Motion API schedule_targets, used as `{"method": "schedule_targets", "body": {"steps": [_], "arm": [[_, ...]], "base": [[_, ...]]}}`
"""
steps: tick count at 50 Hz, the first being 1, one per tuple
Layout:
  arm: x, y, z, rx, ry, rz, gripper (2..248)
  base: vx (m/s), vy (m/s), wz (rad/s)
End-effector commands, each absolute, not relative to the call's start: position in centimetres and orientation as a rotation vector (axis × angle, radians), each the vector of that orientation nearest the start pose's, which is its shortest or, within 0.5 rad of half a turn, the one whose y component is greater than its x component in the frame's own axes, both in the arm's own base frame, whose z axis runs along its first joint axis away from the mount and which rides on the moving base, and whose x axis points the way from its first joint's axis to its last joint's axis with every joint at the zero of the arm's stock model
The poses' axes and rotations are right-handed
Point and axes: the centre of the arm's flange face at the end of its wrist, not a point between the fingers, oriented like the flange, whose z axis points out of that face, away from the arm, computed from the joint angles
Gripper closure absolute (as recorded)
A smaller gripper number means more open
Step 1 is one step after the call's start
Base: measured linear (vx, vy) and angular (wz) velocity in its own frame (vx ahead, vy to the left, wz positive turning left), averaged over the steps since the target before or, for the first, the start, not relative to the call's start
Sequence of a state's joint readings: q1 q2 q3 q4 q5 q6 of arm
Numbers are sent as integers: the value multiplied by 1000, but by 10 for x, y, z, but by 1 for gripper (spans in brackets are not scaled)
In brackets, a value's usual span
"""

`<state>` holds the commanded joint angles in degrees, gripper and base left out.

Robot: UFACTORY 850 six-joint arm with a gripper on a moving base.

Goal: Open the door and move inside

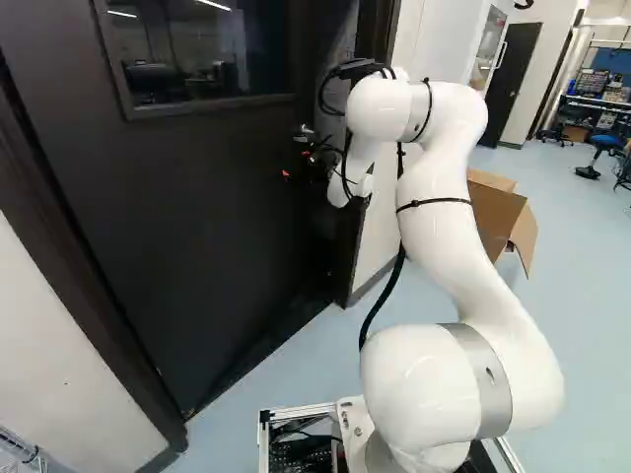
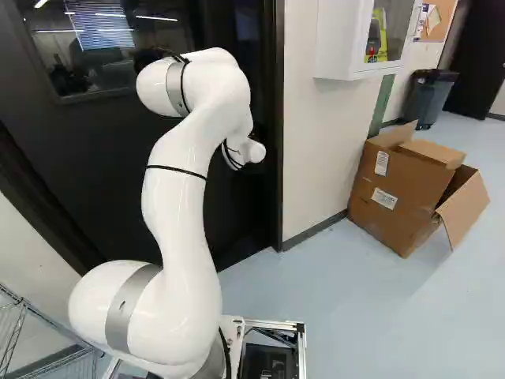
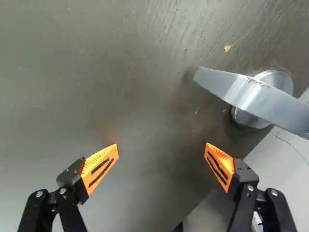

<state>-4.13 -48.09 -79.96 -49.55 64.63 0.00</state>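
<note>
Two fingers wide apart, the claw [image 3: 161, 145] has the lever handle [image 3: 236, 90] ahead, offset toward the near edge of the door [image 3: 96, 72].

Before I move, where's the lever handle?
Wrist view: the lever handle is ahead of the open tool, off to one side, on the door near its edge.

The handle [image 3: 244, 94] is smooth, shiny metal; the door [image 3: 116, 87] has dull, wood-like grain. The arm [image 2: 180, 213] looks glossy, the cardboard box [image 2: 410, 178] matt.
</note>
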Motion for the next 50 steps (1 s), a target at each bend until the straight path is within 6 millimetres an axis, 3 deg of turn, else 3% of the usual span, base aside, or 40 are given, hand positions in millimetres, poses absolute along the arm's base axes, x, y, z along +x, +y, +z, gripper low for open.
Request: {"method": "schedule_targets", "body": {"steps": [12, 22, 50], "arm": [[732, 27, 332, -1791, -1154, -2040, 3], [736, 33, 332, -1778, -1161, -2041, 3], [691, 39, 341, -1820, -1139, -1978, 3]], "base": [[0, 0, 0], [0, 0, 0], [0, 0, 0]]}}
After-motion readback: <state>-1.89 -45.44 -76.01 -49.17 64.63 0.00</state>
